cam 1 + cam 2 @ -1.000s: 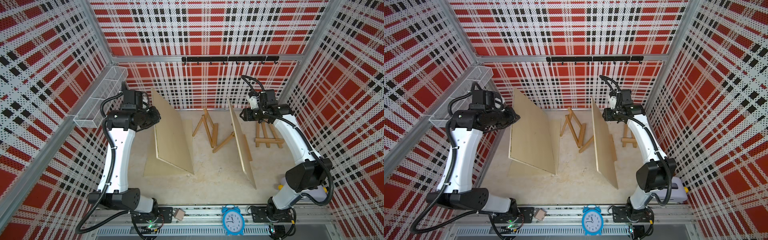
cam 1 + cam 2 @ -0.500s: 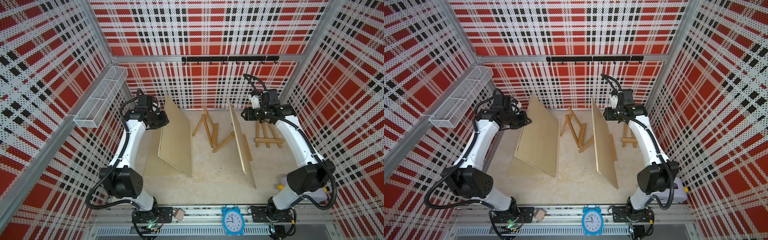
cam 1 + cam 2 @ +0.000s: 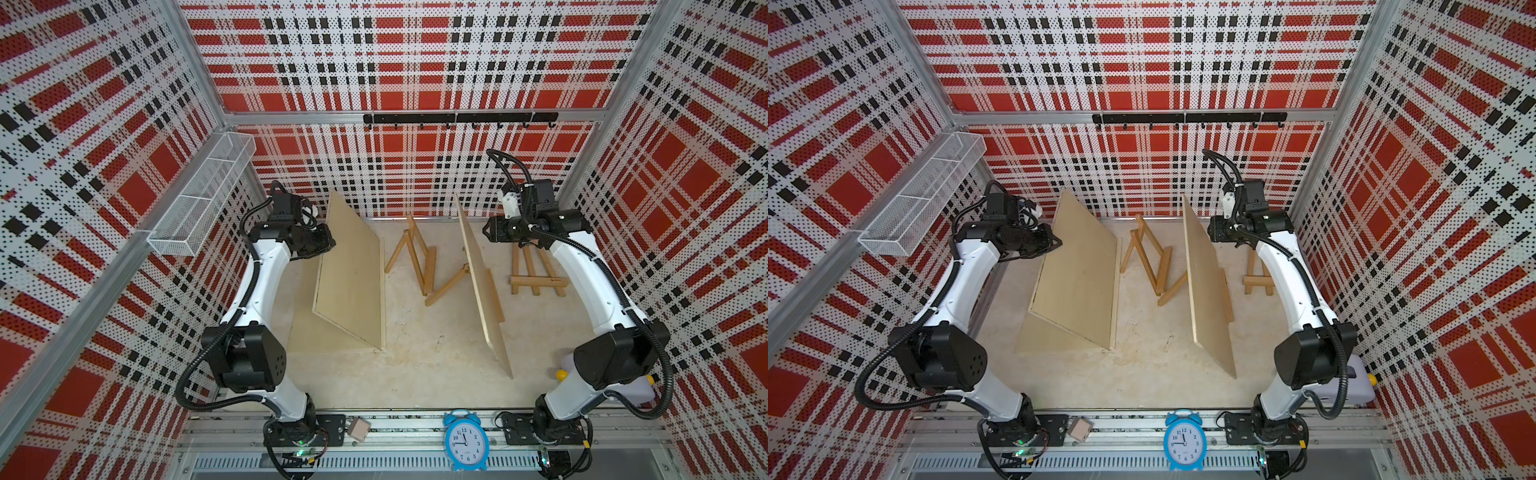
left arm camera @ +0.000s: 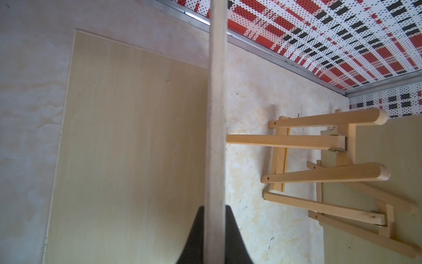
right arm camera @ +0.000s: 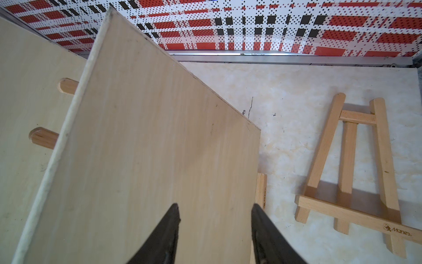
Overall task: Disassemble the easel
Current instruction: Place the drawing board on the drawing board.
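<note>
Since a second ago the left arm has folded, elbow higher, and its left hand (image 3: 330,245) has drawn inward and down, so the board it carries leans lower. The right arm has barely shifted.

On the worktop (image 3: 415,374), directly beneath the left hand, lies a spare board (image 3: 301,336). Above it slants the left board (image 3: 353,282), its low corner at or near the worktop. The left hand (image 4: 214,212) is clamped tight on that board's thin upper edge.

In front of the right hand (image 3: 487,230) stands the right board (image 3: 482,286), nearly upright and propped on the standing easel (image 3: 415,257) beyond it. The right hand (image 5: 213,212) has its jaws apart and grips nothing, with the board's face just ahead of them; whether they touch it I cannot tell. Behind that hand, under its forearm, a flat easel (image 3: 536,274) lies on the worktop.

Likely troubles: a pinch on one edge gives little hold against twisting, so the left board may pivot or slip and slap down. It could also swing into the standing easel. A push from the right hand could topple the right board and its easel together.
</note>
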You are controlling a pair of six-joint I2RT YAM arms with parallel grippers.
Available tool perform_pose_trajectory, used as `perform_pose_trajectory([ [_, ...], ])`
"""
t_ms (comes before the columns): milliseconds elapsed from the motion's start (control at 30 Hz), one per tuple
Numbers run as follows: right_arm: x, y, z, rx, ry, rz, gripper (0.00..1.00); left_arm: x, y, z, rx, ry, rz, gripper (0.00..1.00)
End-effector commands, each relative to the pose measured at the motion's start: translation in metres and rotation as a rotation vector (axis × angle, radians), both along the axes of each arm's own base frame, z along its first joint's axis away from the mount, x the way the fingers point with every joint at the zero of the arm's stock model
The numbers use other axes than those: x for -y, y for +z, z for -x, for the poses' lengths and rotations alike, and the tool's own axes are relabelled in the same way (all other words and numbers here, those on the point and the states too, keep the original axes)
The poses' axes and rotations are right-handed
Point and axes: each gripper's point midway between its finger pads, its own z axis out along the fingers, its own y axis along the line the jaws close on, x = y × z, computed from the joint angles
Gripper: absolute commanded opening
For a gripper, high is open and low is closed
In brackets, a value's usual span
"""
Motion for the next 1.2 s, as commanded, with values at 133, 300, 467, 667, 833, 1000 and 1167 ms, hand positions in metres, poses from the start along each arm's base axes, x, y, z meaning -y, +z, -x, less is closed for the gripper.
perform_pose_trajectory([
  [133,-0.004,0.013,0.002,0.036,-0.007,-0.002,0.53,-0.031,-0.027,-0.007,-0.049,-0.025,-0.163,0.0],
  [300,-0.004,0.013,0.003,0.035,-0.011,0.001,0.52,-0.048,-0.051,-0.001,-0.132,-0.007,-0.242,0.0],
  [467,-0.004,0.013,0.004,0.034,-0.019,0.002,0.52,-0.072,-0.068,0.013,-0.232,0.027,-0.379,0.0],
  [667,-0.009,0.013,0.002,0.033,-0.016,-0.001,0.52,-0.095,-0.083,0.032,-0.366,0.024,-0.578,0.0],
  [833,-0.014,0.014,-0.001,0.034,-0.009,-0.001,0.52,-0.104,-0.084,0.035,-0.389,0.038,-0.64,0.0],
  [1000,-0.016,0.014,-0.001,0.033,-0.007,0.003,0.52,-0.111,-0.08,0.034,-0.407,0.047,-0.711,0.0],
  [1167,-0.017,0.014,0.0,0.032,-0.009,0.004,0.52,-0.116,-0.081,0.034,-0.435,0.05,-0.737,0.06],
])
